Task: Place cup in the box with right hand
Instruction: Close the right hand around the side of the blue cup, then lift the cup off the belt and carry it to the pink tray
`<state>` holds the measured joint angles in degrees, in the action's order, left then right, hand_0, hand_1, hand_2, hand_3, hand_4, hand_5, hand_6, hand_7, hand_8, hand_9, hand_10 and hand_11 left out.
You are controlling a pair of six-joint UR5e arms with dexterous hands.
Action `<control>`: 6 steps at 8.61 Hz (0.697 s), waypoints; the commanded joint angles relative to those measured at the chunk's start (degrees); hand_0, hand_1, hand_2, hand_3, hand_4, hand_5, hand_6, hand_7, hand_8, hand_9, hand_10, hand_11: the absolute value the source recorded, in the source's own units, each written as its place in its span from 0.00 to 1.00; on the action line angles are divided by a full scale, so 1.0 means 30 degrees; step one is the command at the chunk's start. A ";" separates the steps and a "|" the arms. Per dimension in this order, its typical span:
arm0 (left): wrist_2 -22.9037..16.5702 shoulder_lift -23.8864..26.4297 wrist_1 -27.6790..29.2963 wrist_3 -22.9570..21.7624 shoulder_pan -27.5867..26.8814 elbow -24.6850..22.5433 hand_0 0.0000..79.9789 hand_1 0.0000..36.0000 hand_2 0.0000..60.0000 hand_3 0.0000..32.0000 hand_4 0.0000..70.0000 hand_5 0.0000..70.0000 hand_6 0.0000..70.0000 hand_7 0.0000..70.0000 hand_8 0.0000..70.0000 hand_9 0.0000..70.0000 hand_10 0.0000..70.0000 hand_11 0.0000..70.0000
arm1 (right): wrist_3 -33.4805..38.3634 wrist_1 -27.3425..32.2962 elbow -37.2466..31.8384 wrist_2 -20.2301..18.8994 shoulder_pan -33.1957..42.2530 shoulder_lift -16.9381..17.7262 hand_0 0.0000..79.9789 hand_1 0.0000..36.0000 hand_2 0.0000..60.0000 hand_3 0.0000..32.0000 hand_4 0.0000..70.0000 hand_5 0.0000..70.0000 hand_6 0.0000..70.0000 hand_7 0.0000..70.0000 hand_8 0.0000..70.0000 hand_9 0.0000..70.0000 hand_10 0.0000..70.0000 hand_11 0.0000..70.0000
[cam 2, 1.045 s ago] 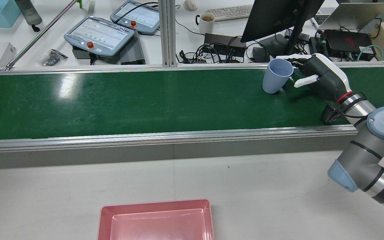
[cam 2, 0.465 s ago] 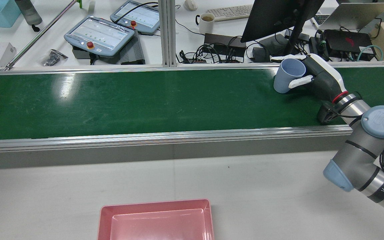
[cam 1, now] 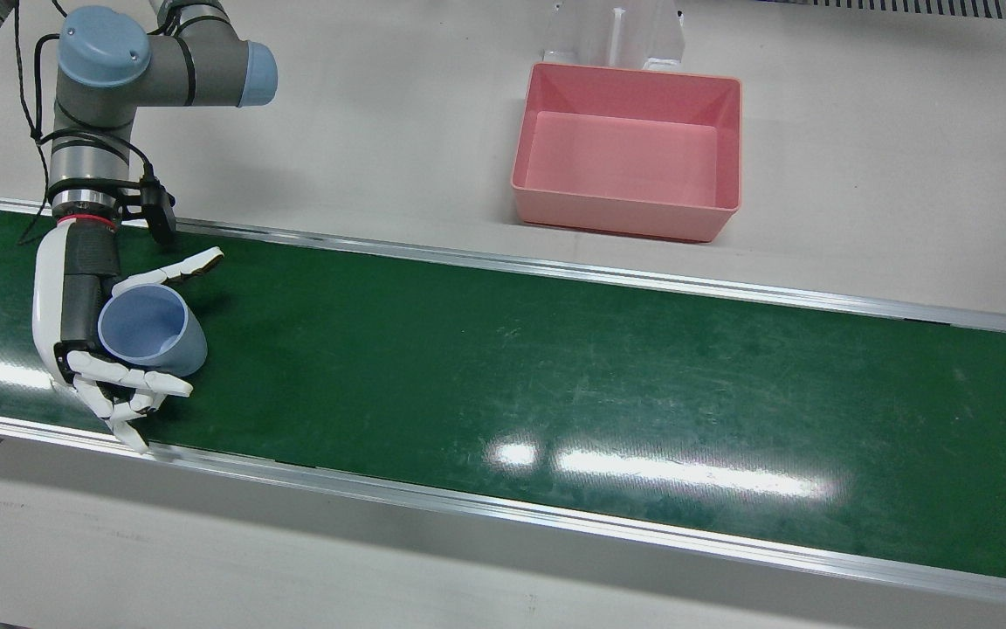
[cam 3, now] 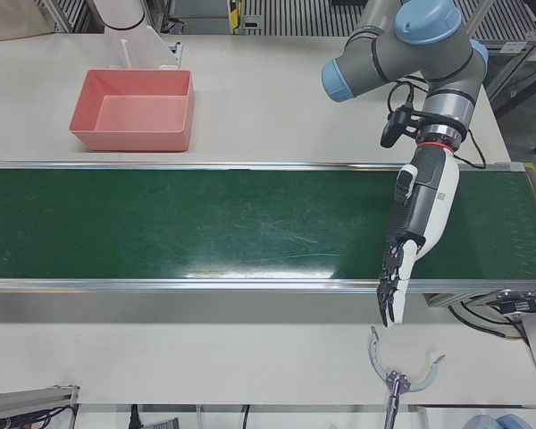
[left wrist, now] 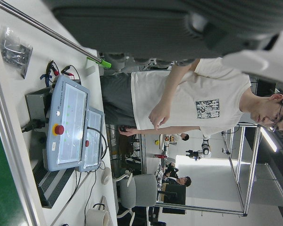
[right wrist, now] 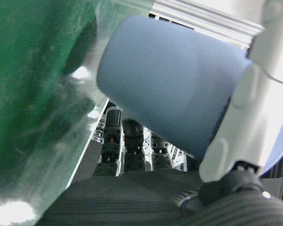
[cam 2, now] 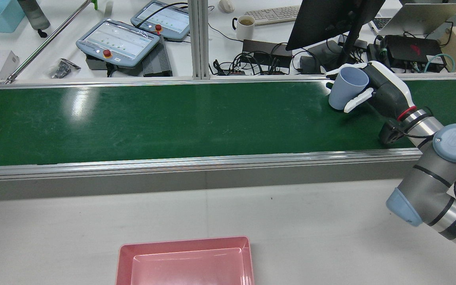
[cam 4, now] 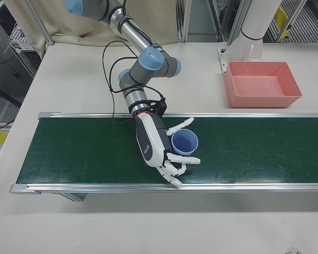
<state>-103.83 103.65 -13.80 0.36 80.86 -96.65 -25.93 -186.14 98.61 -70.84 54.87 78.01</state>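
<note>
Resting tilted in the right robot hand, mouth up and toward the palm: pale blue plastic cup, at the end of the green conveyor belt before the right arm. Wrapped by white fingers along its far side and by a single white finger along its near side, palm pressed against the wall; seen this way in the rear view and the other way round in the right-front view. Base of the cup low over the belt; contact with the belt not certain, though the right hand view shows the base close to the green surface. Closed around the cup, then, not merely beside it.

Well apart from the cup, across the belt's metal rail on the grey table: pink rectangular plastic box, nothing inside.

Stretched out flat over the belt's other end, seen in the left-front view: left robot hand, fingers nearly straight and pointing past the belt's edge, holding nothing.
</note>
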 commanded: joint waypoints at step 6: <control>-0.0020 -0.0009 0.0000 -0.0002 0.0000 -0.0011 0.00 0.00 0.00 0.00 0.00 0.00 0.00 0.00 0.00 0.00 0.00 0.00 | -0.3647 -0.5765 0.9711 0.0087 -0.1783 -0.0420 0.59 0.69 1.00 0.00 0.41 0.19 0.58 1.00 0.87 1.00 0.56 0.80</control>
<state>-103.86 103.63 -13.77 0.35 80.86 -96.68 -29.07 -194.14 113.73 -71.06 55.67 79.17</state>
